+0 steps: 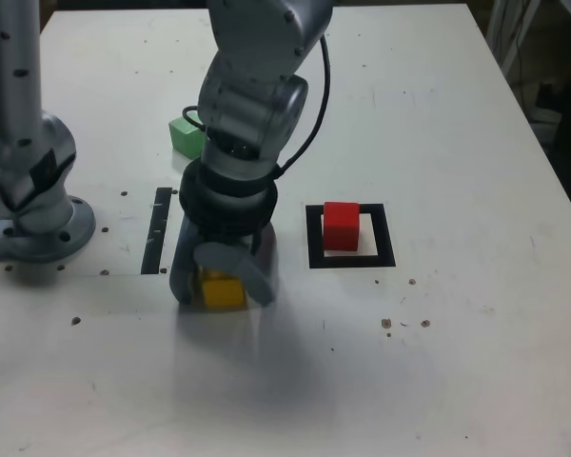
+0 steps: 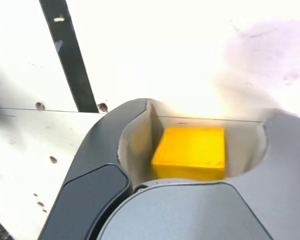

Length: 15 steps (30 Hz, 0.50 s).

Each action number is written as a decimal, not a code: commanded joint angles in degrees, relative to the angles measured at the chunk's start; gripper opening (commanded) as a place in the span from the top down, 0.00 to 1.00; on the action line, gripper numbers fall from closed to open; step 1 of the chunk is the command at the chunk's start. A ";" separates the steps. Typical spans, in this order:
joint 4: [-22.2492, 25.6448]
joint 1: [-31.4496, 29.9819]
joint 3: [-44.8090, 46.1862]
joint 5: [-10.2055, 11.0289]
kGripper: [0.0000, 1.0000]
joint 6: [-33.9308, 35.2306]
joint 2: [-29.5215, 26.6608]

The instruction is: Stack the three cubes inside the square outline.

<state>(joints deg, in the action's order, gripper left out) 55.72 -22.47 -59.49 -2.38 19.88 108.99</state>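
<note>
Cube, yellow (image 1: 225,293), on the table between the jaws of the gripper (image 1: 223,297); claw spread, a gap visible at one side of the cube in the wrist view, no grip made out. Clock positions taken in the exterior view, yellow cube as centre, 12 at the far edge: square outline (image 1: 387,249) at 2 o'clock, red cube (image 1: 342,227) standing inside it; tape strip (image 1: 156,230) near 10 o'clock; green cube (image 1: 186,139) between 11 and 12, farther off. Progress, as judged: base cube placed, nothing stacked on it; yellow to be gripped, lifted and set on red, then green to follow. Hard to read: green partly covered by the arm (image 1: 252,114); yellow partly masked by the gripper; one jaw blurred in both views; wrist view washed out at its brightest part, outline, red and green out of its frame
</note>
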 commanded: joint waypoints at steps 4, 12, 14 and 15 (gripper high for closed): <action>1.69 -0.05 -1.39 -0.29 0.36 0.16 -0.29; 2.86 -0.07 -2.57 -0.01 0.52 0.16 -1.01; 3.04 -0.07 -2.76 0.08 0.57 0.14 -1.16; 3.14 -0.07 -2.82 0.08 0.59 0.12 -1.20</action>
<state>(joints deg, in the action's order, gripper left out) 58.42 -22.46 -62.06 -2.40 19.94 108.29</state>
